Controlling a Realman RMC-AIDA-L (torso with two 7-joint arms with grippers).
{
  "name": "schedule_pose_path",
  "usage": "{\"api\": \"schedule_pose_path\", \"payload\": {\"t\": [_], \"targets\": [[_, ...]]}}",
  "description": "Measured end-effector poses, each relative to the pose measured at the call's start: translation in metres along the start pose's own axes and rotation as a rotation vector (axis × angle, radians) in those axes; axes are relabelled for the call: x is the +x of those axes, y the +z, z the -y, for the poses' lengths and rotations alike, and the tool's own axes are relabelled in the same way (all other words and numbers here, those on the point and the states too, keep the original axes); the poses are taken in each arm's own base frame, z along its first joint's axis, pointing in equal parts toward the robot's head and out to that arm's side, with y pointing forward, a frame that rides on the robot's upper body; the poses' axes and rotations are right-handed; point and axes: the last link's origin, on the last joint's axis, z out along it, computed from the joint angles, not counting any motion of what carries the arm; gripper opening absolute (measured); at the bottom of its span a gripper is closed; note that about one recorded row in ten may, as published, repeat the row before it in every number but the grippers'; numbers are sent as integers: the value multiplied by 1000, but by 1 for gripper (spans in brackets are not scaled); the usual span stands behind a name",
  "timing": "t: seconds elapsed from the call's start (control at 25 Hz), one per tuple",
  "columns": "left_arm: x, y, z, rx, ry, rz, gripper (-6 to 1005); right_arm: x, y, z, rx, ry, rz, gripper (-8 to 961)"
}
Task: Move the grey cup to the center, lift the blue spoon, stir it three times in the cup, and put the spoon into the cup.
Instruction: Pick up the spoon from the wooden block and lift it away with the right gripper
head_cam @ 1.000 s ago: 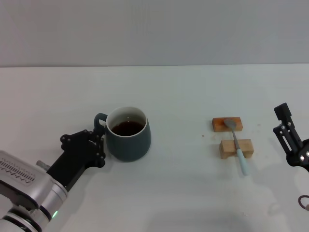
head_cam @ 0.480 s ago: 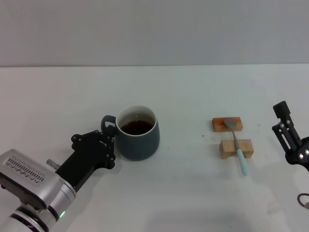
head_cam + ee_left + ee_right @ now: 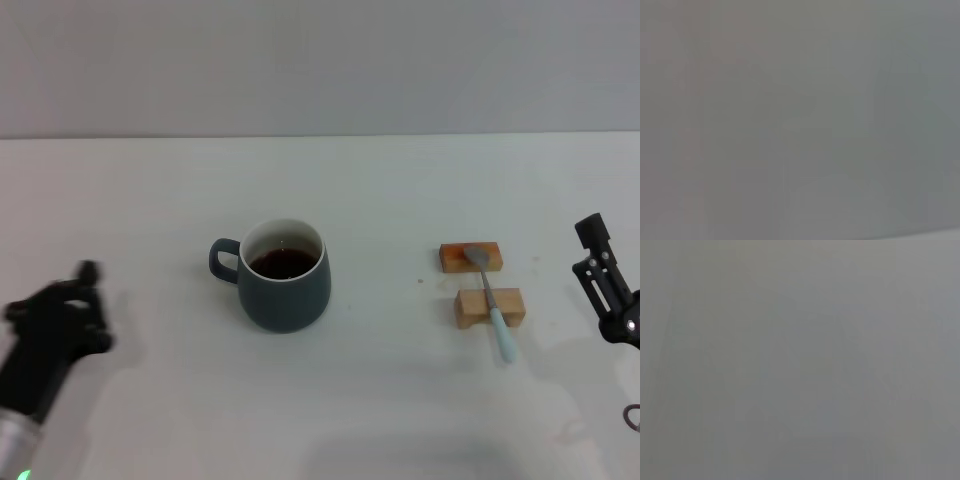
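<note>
The grey cup stands near the middle of the table with dark liquid inside, its handle toward my left arm. The blue spoon lies across two wooden blocks to the right of the cup, its metal bowl on the far block and its pale handle pointing at the near edge. My left gripper is a blur near the left edge, well away from the cup and holding nothing. At the right edge my right gripper hangs open and empty, beside the spoon. Both wrist views show only flat grey.
The far wooden block and the near wooden block carry the spoon. The white table meets a grey wall at the back.
The left gripper slid the cup to the right, then moved off its handle, still closed, and drew back fast to the left. The right gripper shifted slightly right.
</note>
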Motion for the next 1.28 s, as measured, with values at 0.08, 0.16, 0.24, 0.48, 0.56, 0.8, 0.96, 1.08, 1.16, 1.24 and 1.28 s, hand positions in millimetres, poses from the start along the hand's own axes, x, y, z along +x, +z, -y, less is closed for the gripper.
{"api": "schedule_pose_path", "payload": {"t": [0.08,0.16,0.24,0.48,0.56,0.8,0.96,1.08,1.16,1.24,1.28], "targets": [[-2,-17,17,101,-25,-3,77,1,-2,1,13,-4,-12,691],[-5,-24,23,128,-32,12,79,6,-3,2,17,-2,-44,690],[-7,-26,26,135,-38,18,80,8,-3,2,18,-2,-60,690],[-9,-28,29,141,-46,28,244,21,-12,-3,-7,-4,-162,687],[-9,-27,29,140,-46,30,308,26,-17,-6,-20,0,-200,686],[-10,-26,30,137,-36,35,453,28,-38,-9,15,11,-255,684],[-11,-23,33,133,-24,49,637,31,-46,0,92,11,-291,682],[-11,-22,34,131,-20,52,744,31,-47,1,111,19,-297,681],[-12,-20,34,129,-15,59,783,36,-47,-1,113,41,-328,680],[-12,-20,35,129,-15,60,823,38,-47,-1,109,47,-343,679],[-12,-20,35,129,-15,60,842,40,-47,-2,104,51,-355,679]]}}
